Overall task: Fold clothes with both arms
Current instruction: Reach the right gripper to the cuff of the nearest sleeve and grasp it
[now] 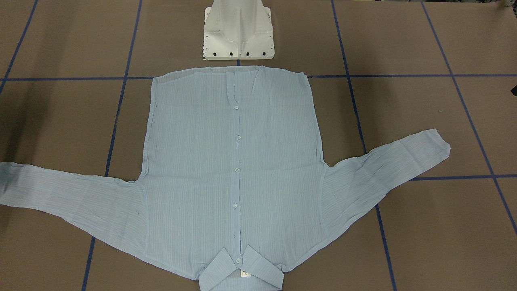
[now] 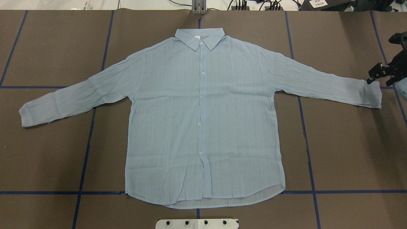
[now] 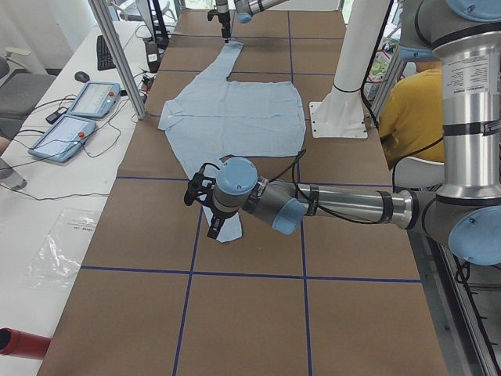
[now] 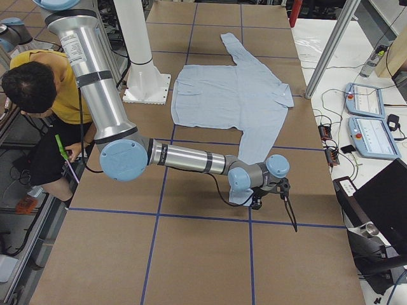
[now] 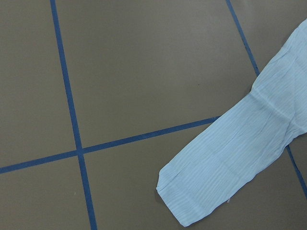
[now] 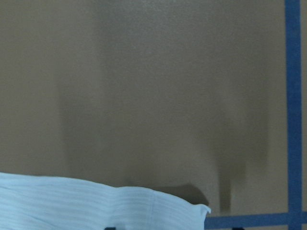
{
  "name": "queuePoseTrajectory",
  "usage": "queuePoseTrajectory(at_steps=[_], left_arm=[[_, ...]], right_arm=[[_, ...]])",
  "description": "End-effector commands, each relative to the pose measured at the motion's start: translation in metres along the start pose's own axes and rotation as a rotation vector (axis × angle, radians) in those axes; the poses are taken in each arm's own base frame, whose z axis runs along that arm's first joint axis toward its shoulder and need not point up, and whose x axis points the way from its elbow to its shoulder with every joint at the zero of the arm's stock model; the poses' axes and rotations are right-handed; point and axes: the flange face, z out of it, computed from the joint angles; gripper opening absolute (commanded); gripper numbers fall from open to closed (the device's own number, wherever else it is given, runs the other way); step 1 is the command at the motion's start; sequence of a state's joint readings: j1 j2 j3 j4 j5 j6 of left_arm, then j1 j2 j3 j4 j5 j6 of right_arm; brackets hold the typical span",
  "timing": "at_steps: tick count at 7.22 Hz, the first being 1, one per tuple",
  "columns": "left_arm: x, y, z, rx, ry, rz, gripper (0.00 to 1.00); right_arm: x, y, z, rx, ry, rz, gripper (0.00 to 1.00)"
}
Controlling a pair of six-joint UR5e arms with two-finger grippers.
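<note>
Light-blue shirt (image 2: 203, 121): we see it spread flat and face up on the table, buttoned down the front, with both sleeves stretched out to the sides.
Collar (image 2: 199, 37): it lies on the side away from the pedestal, points turned down, and a white label shows inside the neck.
Hem (image 2: 229, 198): this is the edge nearest the white pedestal (image 1: 238, 36) and it stops just short of it; the back layer peeks out under the front.
Table (image 2: 47, 159): we see a brown covering crossed by blue tape lines, several of which run under the shirt.
Right gripper (image 2: 382, 78): we find it at the end of the sleeve on the robot's right, right at the cuff (image 6: 158, 211). Its jaws look parted with the cuff's edge between them, and we cannot tell whether it touches the cloth.
Left gripper (image 3: 202, 210): it hangs above the other sleeve's cuff (image 5: 192, 191), apart from the cloth. Its jaws stand wide apart.
Left arm (image 3: 352, 205): it is stretched low across the table toward that cuff.
Person (image 4: 44, 89): we see someone in a yellow top, beside the table near the pedestal.
</note>
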State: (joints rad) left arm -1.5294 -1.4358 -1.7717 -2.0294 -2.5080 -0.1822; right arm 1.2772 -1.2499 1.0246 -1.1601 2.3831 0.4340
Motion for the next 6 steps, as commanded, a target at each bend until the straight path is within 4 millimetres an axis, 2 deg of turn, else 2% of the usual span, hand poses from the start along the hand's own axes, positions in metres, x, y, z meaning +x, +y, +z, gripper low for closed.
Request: queuePoseTrajectory(at_steps=[1, 2, 4, 6], left_arm=[[0.0001, -0.0001, -0.0001, 0.001, 0.0, 0.002, 1.0], [0.0001, -0.0001, -0.0001, 0.001, 0.0, 0.002, 1.0], [0.0001, -0.0001, -0.0001, 0.001, 0.0, 0.004, 1.0], [0.0008, -0.0003, -0.0005, 0.002, 0.0, 0.005, 1.0]], right_arm=[[0.0091, 0.0031, 0.0073, -0.006, 0.004, 0.006, 0.77], [0.0094, 0.0026, 0.0077, -0.007, 0.004, 0.007, 0.73], [0.0101, 0.0018, 0.0087, -0.01, 0.005, 0.012, 0.4], [0.0113, 0.002, 0.0096, -0.012, 0.006, 0.013, 0.21]])
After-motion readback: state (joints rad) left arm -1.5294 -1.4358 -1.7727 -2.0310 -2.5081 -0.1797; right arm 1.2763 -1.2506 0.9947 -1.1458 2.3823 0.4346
